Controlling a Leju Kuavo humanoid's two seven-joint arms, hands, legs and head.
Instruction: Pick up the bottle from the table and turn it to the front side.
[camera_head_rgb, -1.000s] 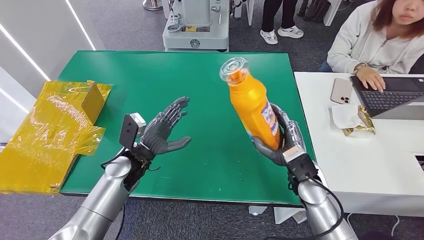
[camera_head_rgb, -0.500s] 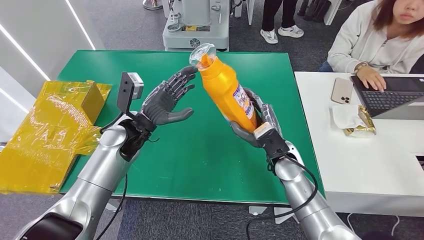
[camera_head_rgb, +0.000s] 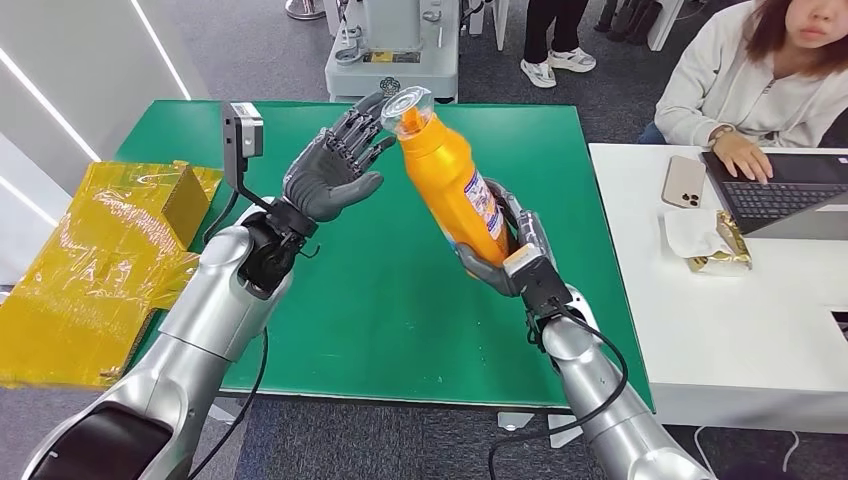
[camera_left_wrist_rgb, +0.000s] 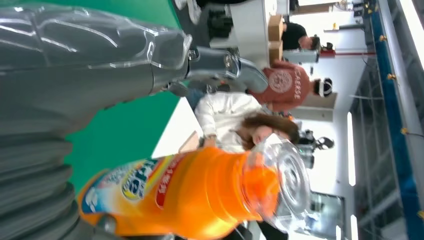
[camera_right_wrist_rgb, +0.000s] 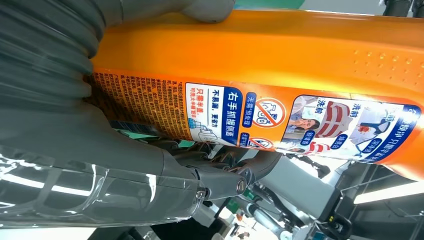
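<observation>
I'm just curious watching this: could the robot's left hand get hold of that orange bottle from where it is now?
Probably yes. The left hand is raised with fingers spread right beside the clear cap of the orange bottle, which the right hand holds tilted above the green table. Nothing stands between them.

The lower end of the orange plastic bottle (camera_head_rgb: 452, 185) sits hidden inside the right hand (camera_head_rgb: 505, 250) at frame centre. In the right wrist view the bottle's cap end runs past the picture's edge. The seated person (camera_head_rgb: 760, 70) at upper right is cropped by the top edge.
</observation>
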